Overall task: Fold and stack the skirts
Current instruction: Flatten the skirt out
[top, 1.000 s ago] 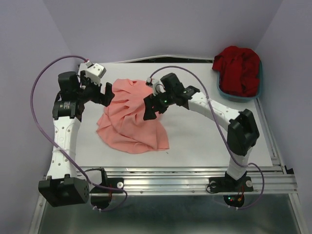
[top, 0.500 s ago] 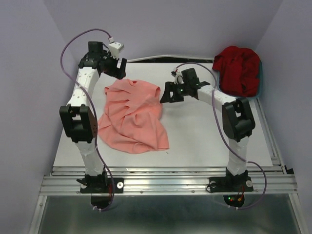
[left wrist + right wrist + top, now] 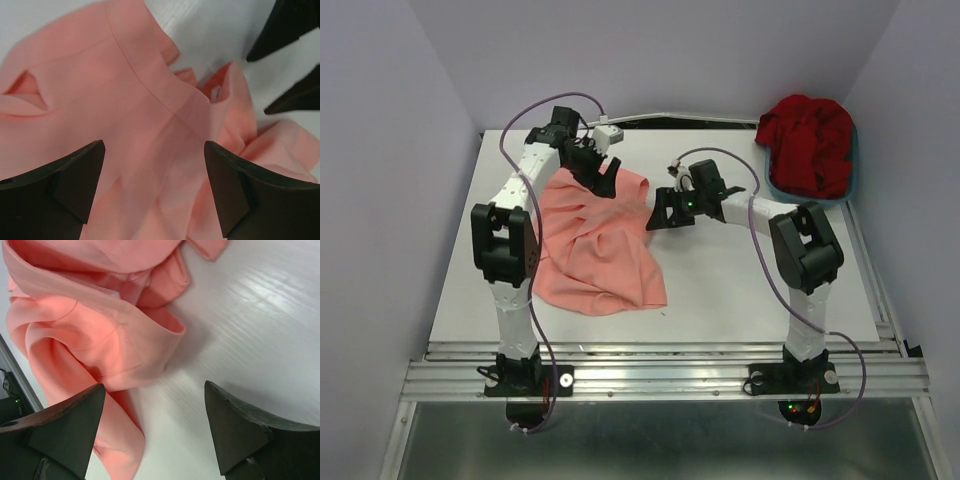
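Top external: salmon skirt, narrow end far

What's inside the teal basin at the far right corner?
A crumpled deep red skirt fills the basin, spilling over its rim. Only a strip of teal rim shows; anything beneath the skirt is covered.

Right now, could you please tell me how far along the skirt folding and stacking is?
Done: nothing yet; no fold, no stack. In hand: the salmon-pink skirt lies rumpled on the table, the left gripper open over its waistband edge, the right gripper open at its right side, neither holding cloth. Left: fold it, take the red skirt out of the teal basin, fold it and stack both.
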